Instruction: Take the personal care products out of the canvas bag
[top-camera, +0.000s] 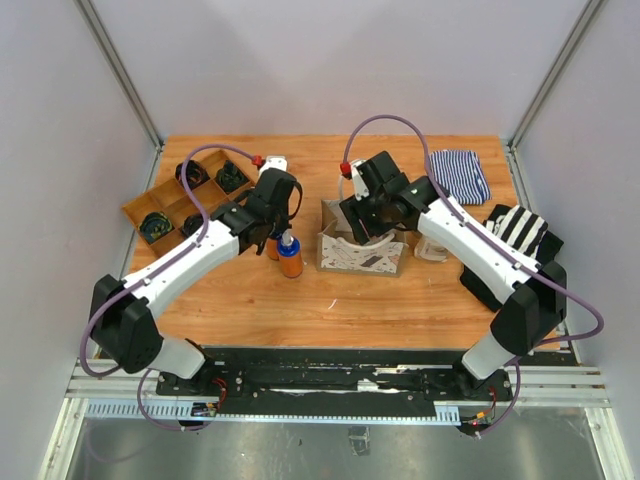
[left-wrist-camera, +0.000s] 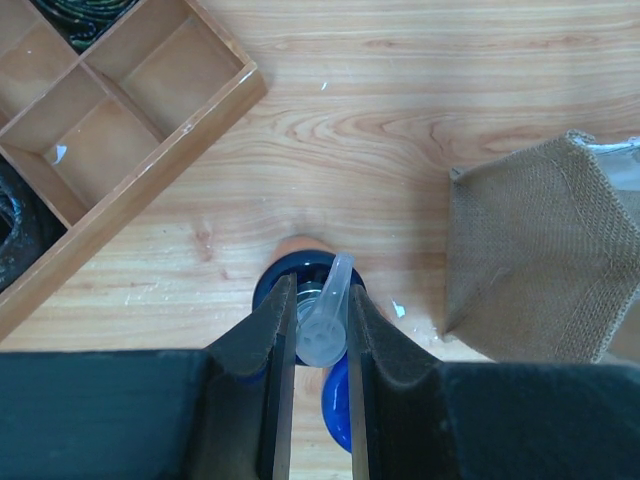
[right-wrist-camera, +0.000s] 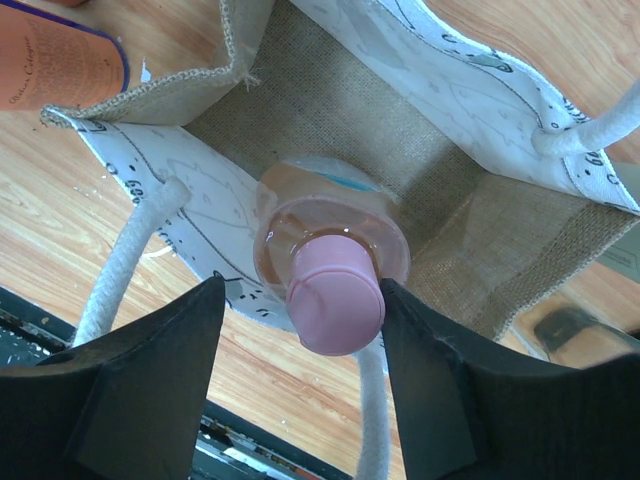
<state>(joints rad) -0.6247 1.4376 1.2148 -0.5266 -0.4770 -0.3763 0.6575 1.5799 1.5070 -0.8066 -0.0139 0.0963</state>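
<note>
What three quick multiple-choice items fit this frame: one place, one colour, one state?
1. Where is the orange bottle?
A. On the table, between the wooden tray and the canvas bag
B. Inside the bag
C. In a tray compartment

2. What colour is the cap of the bottle between the right fingers?
A. Green
B. Black
C. Pink

3. How are the left fingers?
A. Spread wide over the tray
B. Shut on the orange bottle's pump
C. Out of view

Answers:
1. A, the top view shows it upright on the wood beside the bag.
2. C, the right wrist view shows a pink cap.
3. B, the left wrist view shows both fingers pressed on the pump.
</note>
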